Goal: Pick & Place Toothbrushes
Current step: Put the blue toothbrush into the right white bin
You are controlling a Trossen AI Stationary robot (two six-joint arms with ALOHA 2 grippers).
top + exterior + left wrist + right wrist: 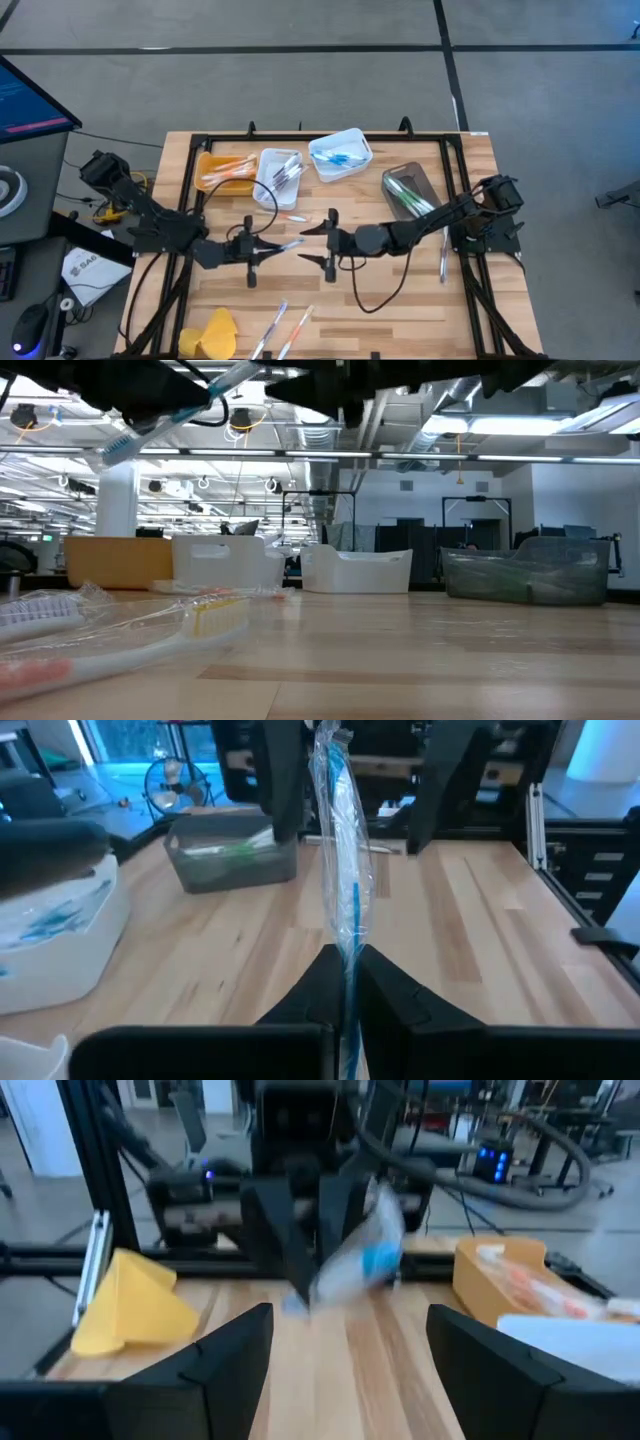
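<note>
Above the counter's (420, 300) middle, the left pincer (262, 247) is clamped on a blue toothbrush (345, 890) in crinkly clear wrap: light, stiff, probably slippery. Facing it, the right pincer (328, 240) gapes wide; mid-handle looks the safest hold.

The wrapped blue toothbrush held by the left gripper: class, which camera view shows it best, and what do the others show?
The left wrist view: the wrapped blue toothbrush stands clear and close between the shut left gripper. The high view shows a thin sliver, the low view its head end overhead, the right wrist view a blur.
</note>
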